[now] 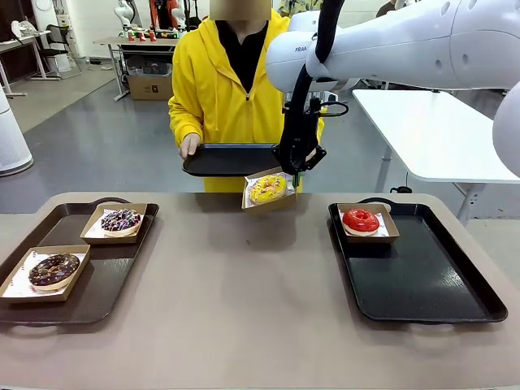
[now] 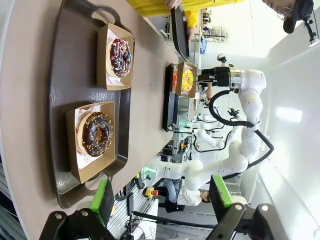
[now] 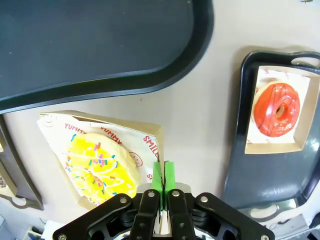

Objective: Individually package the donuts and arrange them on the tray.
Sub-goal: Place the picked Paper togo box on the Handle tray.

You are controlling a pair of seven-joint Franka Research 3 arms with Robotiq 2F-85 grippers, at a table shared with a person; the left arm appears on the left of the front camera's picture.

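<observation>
Front view: right gripper (image 1: 297, 171) is pinching the paper box (image 1: 268, 192) with the yellow donut (image 1: 267, 188), dangling it above the table beneath the person's tray (image 1: 223, 160); left gripper (image 2: 162, 199) is hanging wide open.

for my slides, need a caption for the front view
Right gripper lifts boxed yellow sprinkled donut near the black tray a person holds out.

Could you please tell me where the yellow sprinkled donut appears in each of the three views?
Front view: yellow donut at centre, in a box held above the table.
Left wrist view: small, upper middle.
Right wrist view: lower left.
Shared landmark: red donut.
</observation>
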